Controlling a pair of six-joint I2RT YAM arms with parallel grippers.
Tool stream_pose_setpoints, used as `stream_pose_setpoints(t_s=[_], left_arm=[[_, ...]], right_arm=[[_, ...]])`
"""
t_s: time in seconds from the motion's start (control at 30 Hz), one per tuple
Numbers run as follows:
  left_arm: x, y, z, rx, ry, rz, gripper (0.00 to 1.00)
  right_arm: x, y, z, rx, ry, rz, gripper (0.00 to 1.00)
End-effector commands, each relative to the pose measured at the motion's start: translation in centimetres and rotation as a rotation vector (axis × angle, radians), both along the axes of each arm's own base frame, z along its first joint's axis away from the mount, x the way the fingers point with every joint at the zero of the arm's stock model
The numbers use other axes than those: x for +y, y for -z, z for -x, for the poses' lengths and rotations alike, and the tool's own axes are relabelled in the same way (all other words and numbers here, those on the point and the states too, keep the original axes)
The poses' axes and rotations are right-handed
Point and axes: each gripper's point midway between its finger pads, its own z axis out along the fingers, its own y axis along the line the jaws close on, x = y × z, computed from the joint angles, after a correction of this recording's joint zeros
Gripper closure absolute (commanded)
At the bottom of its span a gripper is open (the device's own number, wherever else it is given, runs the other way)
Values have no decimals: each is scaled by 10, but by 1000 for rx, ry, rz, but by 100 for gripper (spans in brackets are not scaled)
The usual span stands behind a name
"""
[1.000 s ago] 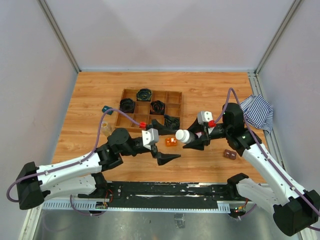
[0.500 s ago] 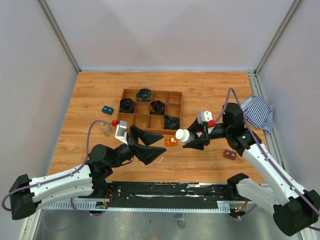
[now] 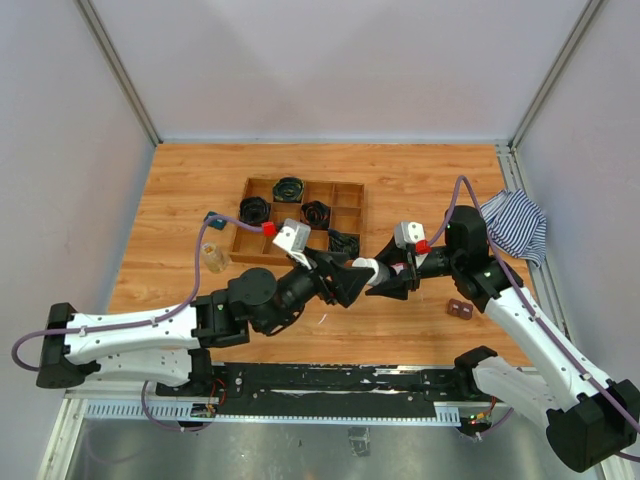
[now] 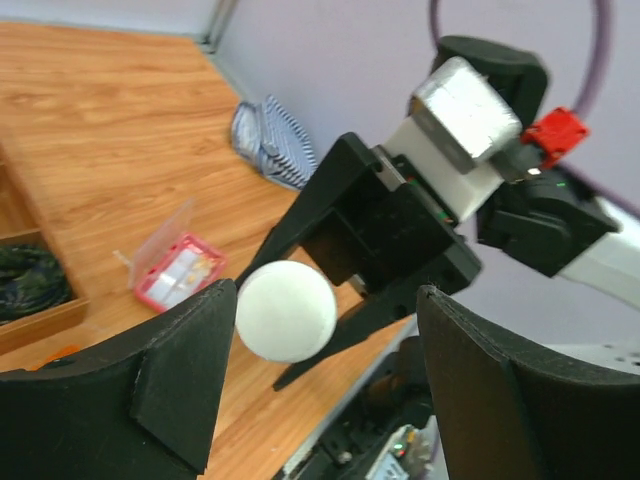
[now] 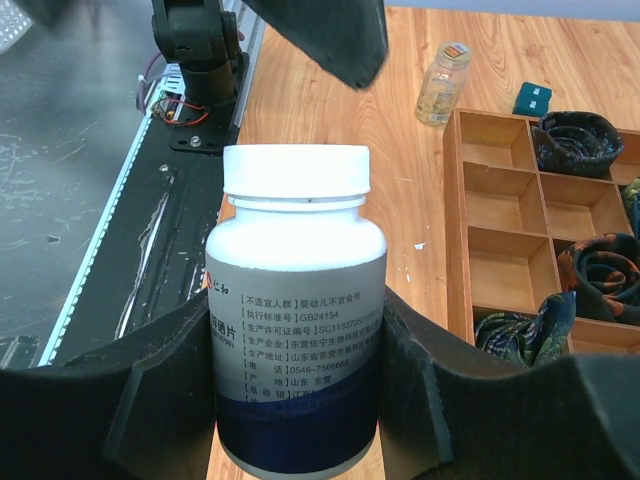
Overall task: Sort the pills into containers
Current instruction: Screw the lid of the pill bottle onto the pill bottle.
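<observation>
A light wooden table [image 3: 420, 180] carries everything. Toward its back left sits a large wooden compartment tray [image 3: 348, 210], with black coils in several of its cells. A blue-and-white striped cloth [image 3: 515, 225] lies crumpled at the table's right edge.

The two arms meet above the front middle of the table. The right gripper [image 3: 388, 280] is clamped on the sides of a small white plastic pill bottle with a white screw cap and a grey and dark blue label [image 5: 295, 330], which it holds in the air with the cap pointing toward the left arm. The left gripper [image 3: 352, 282] has its fingers apart around that cap. In the left wrist view one finger [image 4: 150, 390] looks to be touching the cap, and the other stands clear of it.

A small clear cylindrical vial [image 3: 212, 258] stands upright on the table just left of the tray. A flat pink translucent rectangular box [image 4: 175, 270] lies on the table near the right arm. A small teal block [image 3: 214, 219] lies beside the tray's left edge, behind the vial.
</observation>
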Motion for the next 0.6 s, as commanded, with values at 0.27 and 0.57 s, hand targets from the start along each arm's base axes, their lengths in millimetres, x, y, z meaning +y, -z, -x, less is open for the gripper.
stream_pose_setpoints(t_s=[0.27, 0.57], left_arm=[[-4, 18, -15, -13, -97, -209, 33], [-11, 22, -13, -13, -73, -223, 40]], right_arm=[[-1, -7, -7, -42, 16, -8, 99], [-1, -8, -7, -40, 16, -8, 99]])
